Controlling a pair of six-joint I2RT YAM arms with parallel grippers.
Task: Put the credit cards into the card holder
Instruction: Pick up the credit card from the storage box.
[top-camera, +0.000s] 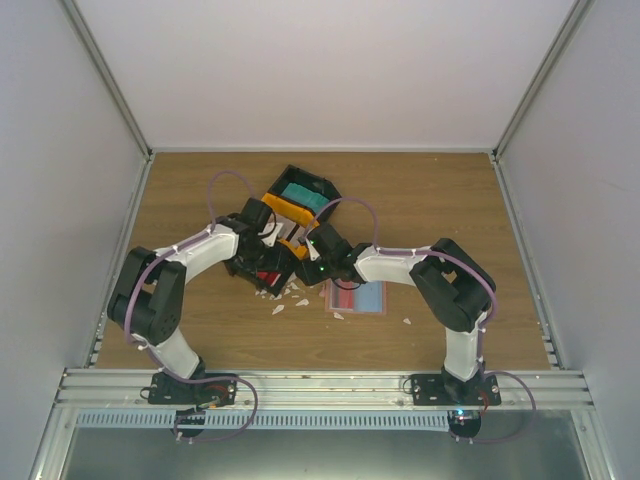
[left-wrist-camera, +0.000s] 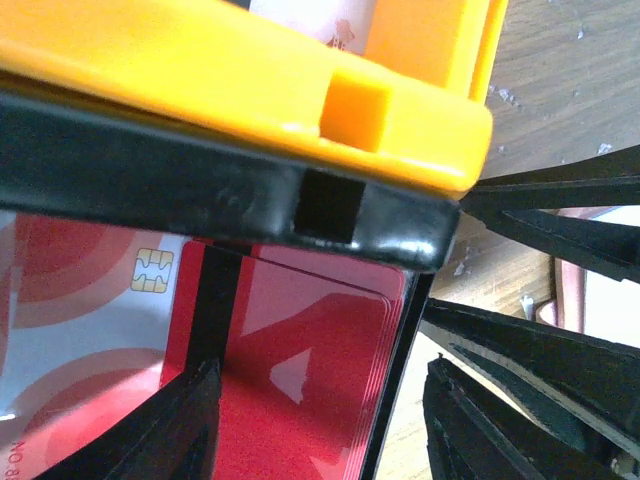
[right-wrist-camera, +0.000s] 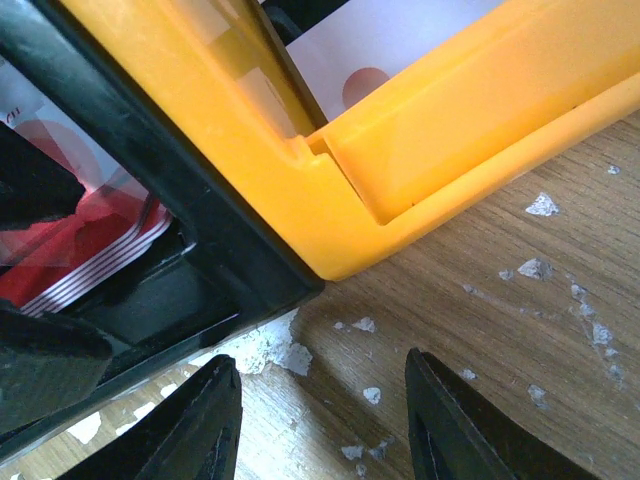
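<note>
Symmetrically bent, left pincer (left-wrist-camera: 322, 385) and right pincer (right-wrist-camera: 322, 400) hang at the tray (right-wrist-camera: 450, 130).

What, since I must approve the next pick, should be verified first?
1. Left end effector empty, fingers apart: ok.
2. Right end effector empty, fingers apart over the wooden table: ok.
3. Stack of red plastic credit cards lying flat in the black-and-orange plastic tray, under the left end effector: ok.
4. Salmon leather-like folding card holder open on the table, red and light-blue inside showing: ok.
5. Clearance between the two end effectors crowded at the tray: cannot tell.
6. White paper scraps away from the card holder: not ok, some lie beside its near edge.
</note>
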